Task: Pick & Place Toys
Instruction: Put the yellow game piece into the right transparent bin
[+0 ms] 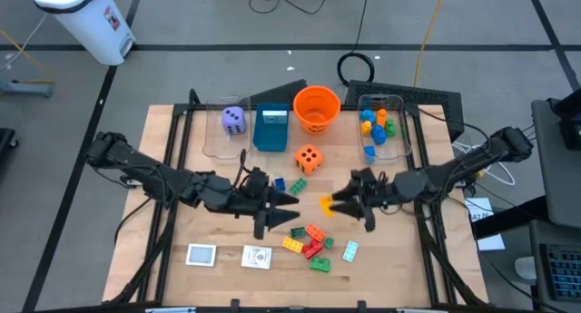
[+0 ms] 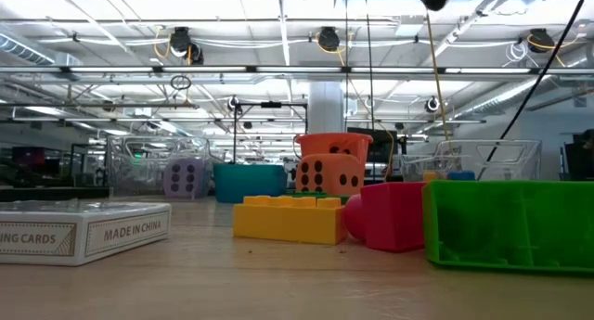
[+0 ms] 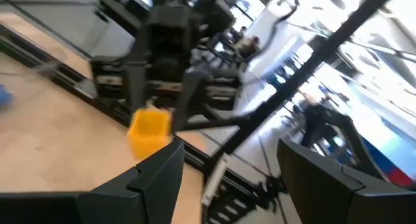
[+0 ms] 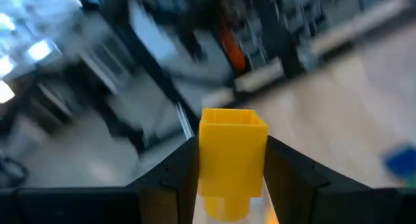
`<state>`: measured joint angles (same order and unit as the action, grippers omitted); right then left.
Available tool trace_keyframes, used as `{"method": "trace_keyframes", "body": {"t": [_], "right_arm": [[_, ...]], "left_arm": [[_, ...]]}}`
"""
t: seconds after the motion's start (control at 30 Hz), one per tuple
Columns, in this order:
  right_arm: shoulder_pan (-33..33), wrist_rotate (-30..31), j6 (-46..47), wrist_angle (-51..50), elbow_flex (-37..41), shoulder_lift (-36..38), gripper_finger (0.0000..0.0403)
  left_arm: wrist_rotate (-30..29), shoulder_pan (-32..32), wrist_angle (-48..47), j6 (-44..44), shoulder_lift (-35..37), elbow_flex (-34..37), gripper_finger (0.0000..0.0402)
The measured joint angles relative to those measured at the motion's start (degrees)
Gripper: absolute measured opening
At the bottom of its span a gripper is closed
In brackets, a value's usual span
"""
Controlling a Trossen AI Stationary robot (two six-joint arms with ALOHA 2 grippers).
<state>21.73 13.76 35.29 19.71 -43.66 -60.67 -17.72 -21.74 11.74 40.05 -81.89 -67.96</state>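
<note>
Right end effector (image 1: 332, 204) clamped on yellow brick (image 4: 231, 152) above bench (image 1: 399, 268), left end effector (image 1: 289, 200) apart & empty opposite; beyond them, clear bin (image 1: 385, 132) w/ bricks, other bin (image 1: 227, 130) w/ purple die (image 1: 233, 119).

Both arms reach inward over the counter, claws facing each other.

The left arm stretches from the left edge toward the middle; its left claw (image 1: 283, 200) has fingers parted with nothing between them. The right arm comes in from the right edge, elbow raised; its right claw (image 1: 334, 204) is clamped on a yellow brick (image 4: 232, 146), one finger (image 4: 177, 169) pressing each side.
</note>
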Motion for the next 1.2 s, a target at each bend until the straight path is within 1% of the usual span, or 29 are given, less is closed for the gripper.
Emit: {"method": "trace_keyframes", "body": {"t": [0.23,0.43,0.67,0.8,0.9,1.03,1.2], "right_arm": [[-4.9,-0.1,-3.4,18.4,0.0,-2.1,0.0138],[-8.0,0.0,-5.0,30.1,0.0,-4.1,0.0139],[-9.0,-0.1,-4.5,38.3,0.0,-7.4,0.014],[-9.5,0.0,-4.6,43.8,0.0,-9.3,0.014],[-10.2,0.0,-4.8,47.2,0.0,-10.4,0.0139],[-11.3,0.1,-4.5,49.4,0.0,-11.5,0.0141],[-12.0,0.2,-4.5,50.7,0.0,-11.4,0.0139]], "left_arm": [[-0.9,2.7,0.6,5.3,-0.3,0.0,0.0257],[-0.9,4.5,5.0,2.6,-0.3,0.0,0.0257],[-1.0,7.8,7.1,0.7,-0.4,0.0,0.0257],[-1.0,8.6,10.1,-1.6,-1.8,-0.1,0.0257],[-1.3,8.6,15.7,-4.7,-3.9,-0.1,0.0257],[-3.4,8.6,22.7,-9.4,-6.5,-0.1,0.0257],[-5.4,8.6,26.1,-12.6,-8.1,-0.1,0.0257]]}}
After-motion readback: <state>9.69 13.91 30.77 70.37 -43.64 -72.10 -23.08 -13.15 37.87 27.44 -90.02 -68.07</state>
